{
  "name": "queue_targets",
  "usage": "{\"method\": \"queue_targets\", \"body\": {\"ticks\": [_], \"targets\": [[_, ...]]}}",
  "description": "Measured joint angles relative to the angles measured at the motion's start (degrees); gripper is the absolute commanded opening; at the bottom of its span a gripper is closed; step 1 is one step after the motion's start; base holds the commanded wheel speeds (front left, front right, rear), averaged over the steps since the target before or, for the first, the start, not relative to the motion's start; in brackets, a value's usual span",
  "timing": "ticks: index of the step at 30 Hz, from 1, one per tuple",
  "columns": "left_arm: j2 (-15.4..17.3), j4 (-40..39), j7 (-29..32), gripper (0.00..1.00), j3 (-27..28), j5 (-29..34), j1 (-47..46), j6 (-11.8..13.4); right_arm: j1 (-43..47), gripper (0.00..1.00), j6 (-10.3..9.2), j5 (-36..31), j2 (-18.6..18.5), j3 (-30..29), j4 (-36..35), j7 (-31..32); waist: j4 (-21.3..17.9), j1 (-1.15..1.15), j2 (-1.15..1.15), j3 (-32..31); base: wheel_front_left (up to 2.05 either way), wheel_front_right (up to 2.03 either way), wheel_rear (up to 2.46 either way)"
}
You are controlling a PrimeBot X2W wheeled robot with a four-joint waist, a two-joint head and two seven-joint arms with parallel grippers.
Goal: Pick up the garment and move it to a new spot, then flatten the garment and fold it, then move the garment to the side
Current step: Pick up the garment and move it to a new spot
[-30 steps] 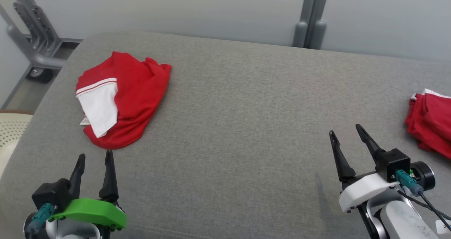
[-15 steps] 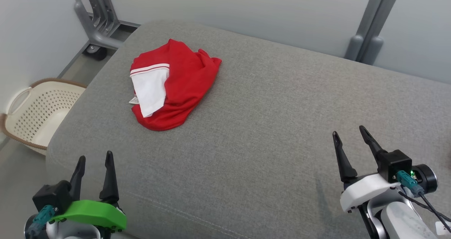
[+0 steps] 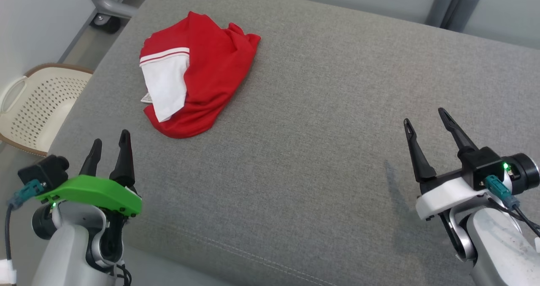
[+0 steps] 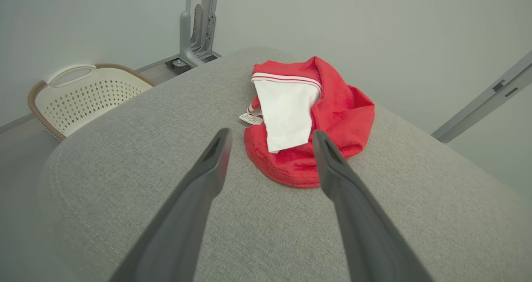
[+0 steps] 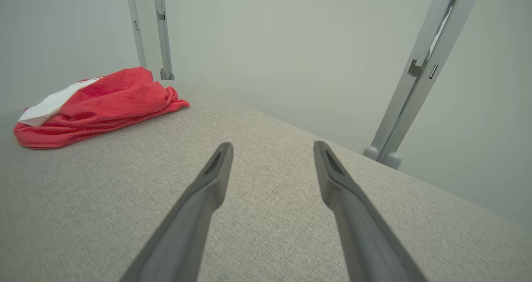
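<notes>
**Jaws spread on both arms, garment not yet lifted**

Seen from the head, the left jaws rise from a green cover (image 3: 93,191) at lower left, spread wide and empty. The right jaws, at lower right, are likewise spread and hold nothing. A red garment (image 3: 211,66) with a white panel lies in a crumpled heap on the far left part of a grey upholstered cushion (image 3: 316,109). It sits ahead of the left jaws, not touching them, and well apart from the right jaws. A cream perforated basket (image 3: 38,100) stands on the floor beside the cushion. By this showing nothing is done yet: pickup, move, flattening, folding and setting aside all remain.
</notes>
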Motion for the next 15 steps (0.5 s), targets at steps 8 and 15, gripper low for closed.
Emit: {"method": "queue_targets", "body": {"ticks": [8, 15], "targets": [[-0.5, 6.3, 7.5, 1.0, 1.8, -4.6, -8.7, 0.4, -3.2, 1.0, 0.96, -1.9, -3.1, -0.2, -2.7, 1.3, -2.1, 0.0, 0.0, 5.9, 0.0, 0.0, 0.0], [-0.4, 9.6, 9.2, 1.0, 3.8, -5.9, -15.3, 1.2, -7.1, 1.0, 1.82, -3.0, -4.4, -0.1, -6.2, 2.4, -4.1, 0.0, 0.0, 11.1, 0.0, 0.0, 0.0]]}}
